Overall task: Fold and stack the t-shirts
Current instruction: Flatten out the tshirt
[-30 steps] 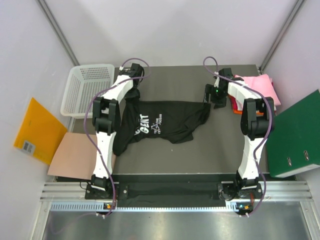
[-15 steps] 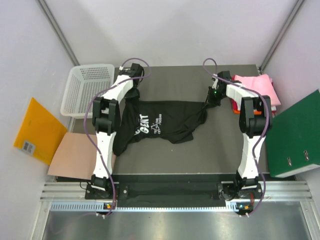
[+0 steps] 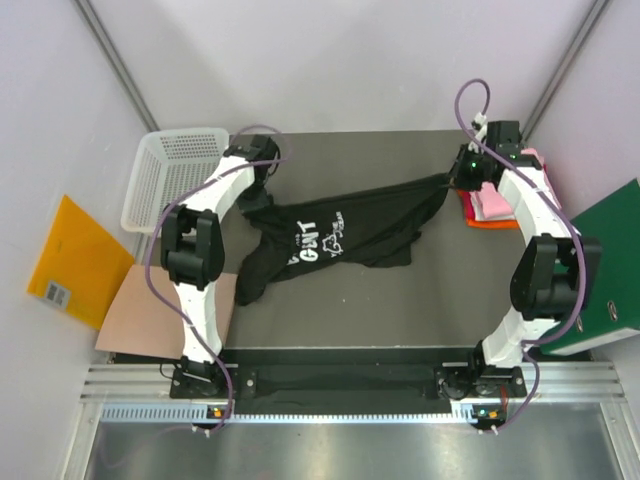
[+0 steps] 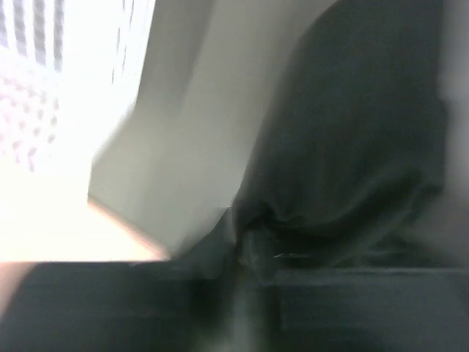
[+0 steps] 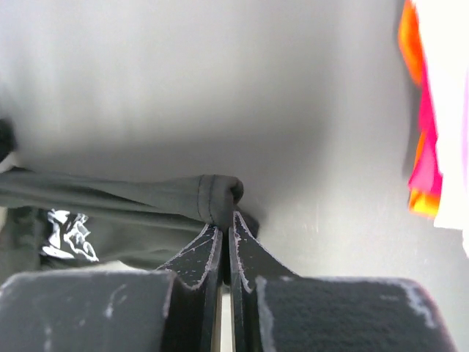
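While the overhead view shows the table [image 3: 400, 310] bearing the black t-shirt [image 3: 340, 228] stretched mid-table and folded shirts [image 3: 492, 205] far right, the wrist views show the right gripper [image 5: 227, 216] pinching its hem and, blurrily, the left gripper [image 4: 242, 243] pinching bunched cloth.

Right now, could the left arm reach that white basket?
Probably yes: the basket sits just beside the left gripper with nothing between them. But that gripper looks shut on the tee, so it would have to let go first.
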`<action>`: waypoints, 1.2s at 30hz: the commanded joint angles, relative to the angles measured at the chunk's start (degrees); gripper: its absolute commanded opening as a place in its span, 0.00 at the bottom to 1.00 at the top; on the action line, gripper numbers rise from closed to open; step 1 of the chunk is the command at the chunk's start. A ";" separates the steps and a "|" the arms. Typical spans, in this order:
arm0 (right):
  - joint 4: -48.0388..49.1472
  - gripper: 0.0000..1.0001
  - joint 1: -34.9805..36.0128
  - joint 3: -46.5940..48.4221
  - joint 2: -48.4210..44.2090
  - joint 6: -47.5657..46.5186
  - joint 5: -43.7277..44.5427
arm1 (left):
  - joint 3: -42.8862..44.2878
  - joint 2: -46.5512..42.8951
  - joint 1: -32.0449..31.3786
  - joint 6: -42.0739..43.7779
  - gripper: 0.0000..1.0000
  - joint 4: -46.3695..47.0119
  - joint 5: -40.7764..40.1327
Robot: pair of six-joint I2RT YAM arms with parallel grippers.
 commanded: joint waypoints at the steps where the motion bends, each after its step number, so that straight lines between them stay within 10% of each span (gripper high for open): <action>1: -0.85 0.00 -0.96 -5.79 0.51 -1.82 0.99 | -10.24 -5.41 0.37 -8.88 0.77 -9.79 1.34; 2: -0.59 0.00 -0.96 -6.06 0.51 -1.99 0.99 | -10.87 -6.72 0.37 -9.94 0.99 -11.71 0.37; 22: -0.23 0.00 -0.96 -5.10 5.43 -2.87 -2.00 | 3.79 -3.33 -2.70 -4.06 0.95 1.81 8.10; 36: 0.56 0.00 -0.96 -7.12 6.57 -3.31 -3.40 | 12.68 7.94 -2.79 -2.57 0.64 -0.57 5.99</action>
